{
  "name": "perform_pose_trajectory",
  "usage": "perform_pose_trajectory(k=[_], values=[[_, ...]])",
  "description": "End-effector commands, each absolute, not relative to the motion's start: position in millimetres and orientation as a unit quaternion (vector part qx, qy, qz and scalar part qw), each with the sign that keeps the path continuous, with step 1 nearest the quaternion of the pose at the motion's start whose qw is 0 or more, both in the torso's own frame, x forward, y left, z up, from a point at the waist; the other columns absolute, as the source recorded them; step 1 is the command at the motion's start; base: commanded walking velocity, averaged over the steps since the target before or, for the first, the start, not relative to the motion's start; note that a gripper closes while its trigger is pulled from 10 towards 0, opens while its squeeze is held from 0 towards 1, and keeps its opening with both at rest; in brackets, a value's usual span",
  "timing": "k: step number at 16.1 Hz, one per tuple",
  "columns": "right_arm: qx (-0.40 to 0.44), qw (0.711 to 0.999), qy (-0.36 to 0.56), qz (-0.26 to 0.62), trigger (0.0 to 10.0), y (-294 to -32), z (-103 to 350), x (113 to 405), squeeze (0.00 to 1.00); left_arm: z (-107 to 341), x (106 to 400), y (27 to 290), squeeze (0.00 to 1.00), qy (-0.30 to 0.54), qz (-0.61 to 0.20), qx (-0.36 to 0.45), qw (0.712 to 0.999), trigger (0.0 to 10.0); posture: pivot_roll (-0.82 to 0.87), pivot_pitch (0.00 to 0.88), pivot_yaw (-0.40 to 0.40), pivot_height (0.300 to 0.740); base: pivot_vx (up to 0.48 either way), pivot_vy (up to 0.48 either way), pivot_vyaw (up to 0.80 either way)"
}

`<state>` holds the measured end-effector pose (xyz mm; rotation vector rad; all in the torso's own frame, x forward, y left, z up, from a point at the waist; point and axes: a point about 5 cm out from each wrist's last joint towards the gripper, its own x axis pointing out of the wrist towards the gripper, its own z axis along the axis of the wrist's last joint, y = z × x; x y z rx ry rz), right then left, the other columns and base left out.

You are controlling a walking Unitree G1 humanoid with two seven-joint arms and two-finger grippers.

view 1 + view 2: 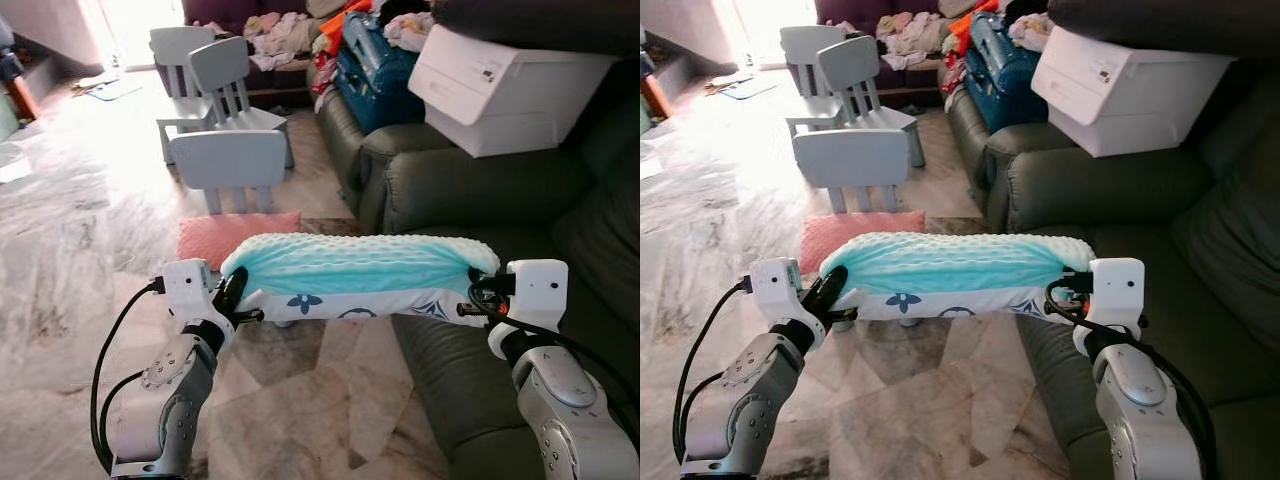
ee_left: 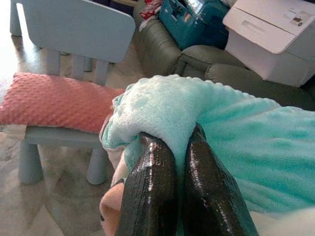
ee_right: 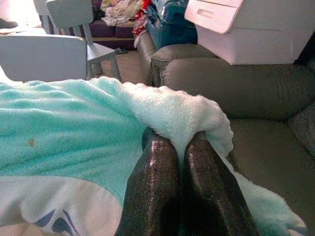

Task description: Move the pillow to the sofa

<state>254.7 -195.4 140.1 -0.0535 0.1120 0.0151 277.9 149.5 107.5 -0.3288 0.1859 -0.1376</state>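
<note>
one dark green sofa [image 1: 480,190], seat just under the right end of the load, back cushions crowded with one white storage box [image 1: 505,85] and one blue bag [image 1: 375,70]. room left only on the near seat, so risk of setting down half off the edge and sliding to the floor [image 1: 80,230]. three pale blue children's chairs [image 1: 228,165] beyond, well apart from the carry path. two pillows: one teal pillow [image 1: 355,270] held level in the air between the arms, over the floor beside the sofa's front edge; one pink pillow [image 1: 235,235] lying on a chair seat below and behind it. two grips, each only on a corner of soft fleece: left end effector [image 2: 179,169] pressed together on the left corner, right end effector [image 3: 182,169] pinching the right corner. likely slip if either corner pulls through, leaving the pillow hanging from one side. sag in the middle could catch the seat edge on the way over.
</note>
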Motion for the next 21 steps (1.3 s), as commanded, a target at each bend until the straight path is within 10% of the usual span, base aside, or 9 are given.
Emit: perform_pose_trajectory(k=[1,12,21], values=[[-0.032,0.999,0.040,-0.003,10.0,-200.1,149.6,255.2,0.00,108.9,279.3,156.1,0.00,0.091,-0.053,-0.158,0.982,10.0,-0.20,0.000,0.023,0.740,0.000,0.000,-0.80],[-0.030,0.999,0.041,-0.005,10.0,-200.1,149.2,254.6,0.00,107.3,278.4,156.8,0.00,0.097,-0.053,-0.155,0.982,10.0,-0.20,0.000,0.030,0.740,0.000,0.000,-0.79],[-0.032,0.999,0.037,-0.004,10.0,-200.3,150.1,254.3,0.00,106.1,277.9,156.2,0.00,0.101,-0.056,-0.152,0.982,10.0,-0.21,0.000,0.029,0.740,0.000,0.205,0.00]])
